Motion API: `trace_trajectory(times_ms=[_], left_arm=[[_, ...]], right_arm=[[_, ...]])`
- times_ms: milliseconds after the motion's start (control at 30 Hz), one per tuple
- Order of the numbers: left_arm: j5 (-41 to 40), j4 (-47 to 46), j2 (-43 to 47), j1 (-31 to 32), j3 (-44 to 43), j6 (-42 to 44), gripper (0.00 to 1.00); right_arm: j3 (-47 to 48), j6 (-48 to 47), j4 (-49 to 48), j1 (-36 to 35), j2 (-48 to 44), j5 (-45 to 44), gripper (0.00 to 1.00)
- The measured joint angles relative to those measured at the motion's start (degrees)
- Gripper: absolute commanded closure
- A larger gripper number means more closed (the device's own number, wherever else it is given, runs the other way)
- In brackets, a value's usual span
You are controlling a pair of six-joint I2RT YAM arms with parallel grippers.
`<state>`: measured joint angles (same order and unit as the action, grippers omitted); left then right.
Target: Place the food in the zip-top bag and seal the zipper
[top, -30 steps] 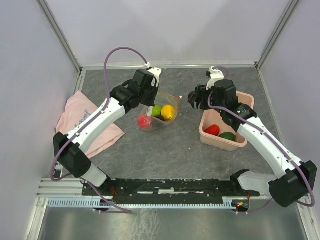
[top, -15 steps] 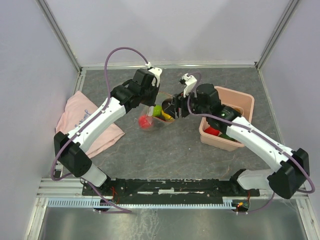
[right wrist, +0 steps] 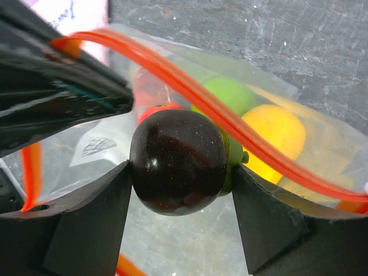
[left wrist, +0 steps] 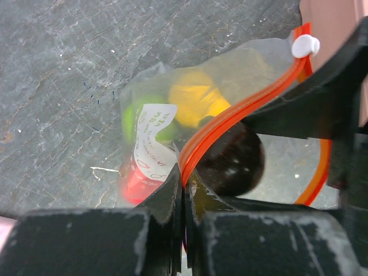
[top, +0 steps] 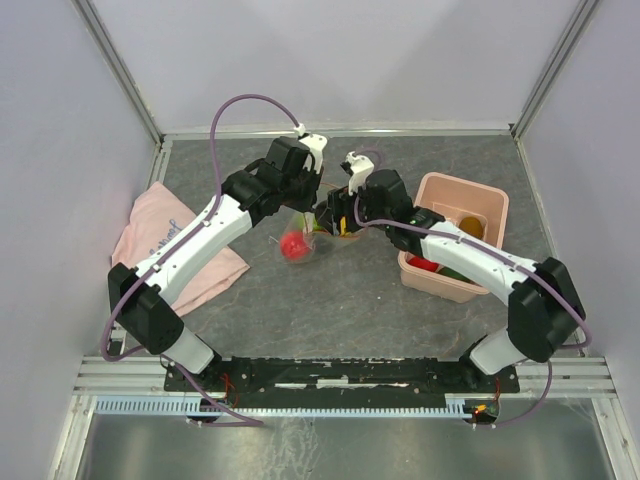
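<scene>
The clear zip-top bag (top: pixel 318 238) lies mid-table with its mouth open. My left gripper (top: pixel 303 206) is shut on the red-orange zipper (left wrist: pixel 230 118) at the mouth's edge, as the left wrist view (left wrist: pixel 185 190) shows. The zipper's white end piece (left wrist: pixel 305 45) is at its far end. My right gripper (top: pixel 336 216) is opening around a dark purple fruit (right wrist: pixel 178 164) in the bag's mouth. Yellow (right wrist: pixel 273 135), green (right wrist: pixel 230 95) and red (left wrist: pixel 135 181) food lie inside the bag.
A pink bin (top: pixel 490 200) stands at the right with a red piece (top: pixel 425 263) and more food in it. A pink cloth (top: pixel 165 245) lies at the left. Metal frame rails run along the table's edges.
My right gripper has moved left from beside the pink bin to the bag's mouth, carrying the dark purple fruit. My left gripper has kept its hold on the zipper.
</scene>
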<state>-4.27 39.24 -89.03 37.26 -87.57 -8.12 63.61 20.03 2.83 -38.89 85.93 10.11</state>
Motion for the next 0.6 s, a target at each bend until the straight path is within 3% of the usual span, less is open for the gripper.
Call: trace_trajectory(times_ms=[267, 600], left_arm=[[0.42, -0.42, 0.00, 0.13, 0.20, 0.00, 0.97], [0.22, -0.44, 0.00, 0.13, 0.76, 0.00, 0.97]], right_arm=[[0.09, 1.62, -0.28, 0.00, 3.39, -3.30, 0.09], [1.03, 1.18, 2.16, 0.07, 0.37, -4.17, 0.06]])
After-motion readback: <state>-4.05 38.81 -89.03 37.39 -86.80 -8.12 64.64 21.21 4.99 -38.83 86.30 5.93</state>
